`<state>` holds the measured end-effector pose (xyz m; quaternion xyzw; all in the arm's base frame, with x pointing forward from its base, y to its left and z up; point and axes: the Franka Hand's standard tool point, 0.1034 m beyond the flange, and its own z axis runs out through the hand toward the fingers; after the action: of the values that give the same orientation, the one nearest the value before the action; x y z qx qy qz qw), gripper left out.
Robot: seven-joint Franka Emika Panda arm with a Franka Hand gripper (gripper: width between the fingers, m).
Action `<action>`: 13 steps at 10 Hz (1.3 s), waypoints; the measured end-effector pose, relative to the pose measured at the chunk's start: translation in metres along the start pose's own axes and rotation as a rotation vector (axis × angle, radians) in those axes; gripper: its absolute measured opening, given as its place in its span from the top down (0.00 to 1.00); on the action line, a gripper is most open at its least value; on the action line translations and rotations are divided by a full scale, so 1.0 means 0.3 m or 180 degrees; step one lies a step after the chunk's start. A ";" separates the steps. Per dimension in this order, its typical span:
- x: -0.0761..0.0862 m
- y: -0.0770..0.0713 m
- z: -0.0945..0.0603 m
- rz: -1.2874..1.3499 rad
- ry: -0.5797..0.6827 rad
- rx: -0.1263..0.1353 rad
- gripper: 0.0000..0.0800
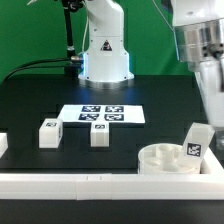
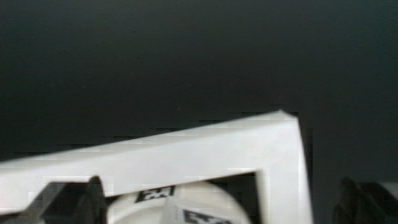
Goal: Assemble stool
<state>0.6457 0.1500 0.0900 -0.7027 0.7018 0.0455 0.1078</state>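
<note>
Currently, leg (image 1: 196, 143) insertion is in hand; it leans tilted in the seat ring (image 1: 168, 158); gripper (image 1: 210, 108) just above, apparently spread, holding nothing; next move: grasp, straighten, seat it.

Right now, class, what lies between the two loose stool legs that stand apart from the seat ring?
Nothing: in the exterior view, only bare black table separates the leg on that view's left from the other leg.

Bright, even light with faint shadows; both views are soft, the wrist view blurrier, whites glaring.
</note>
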 end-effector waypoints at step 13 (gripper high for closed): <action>0.019 -0.003 -0.020 -0.4401 0.0231 -0.0238 0.19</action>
<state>0.6460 0.1431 0.0946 -0.9929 0.0941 -0.0331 0.0642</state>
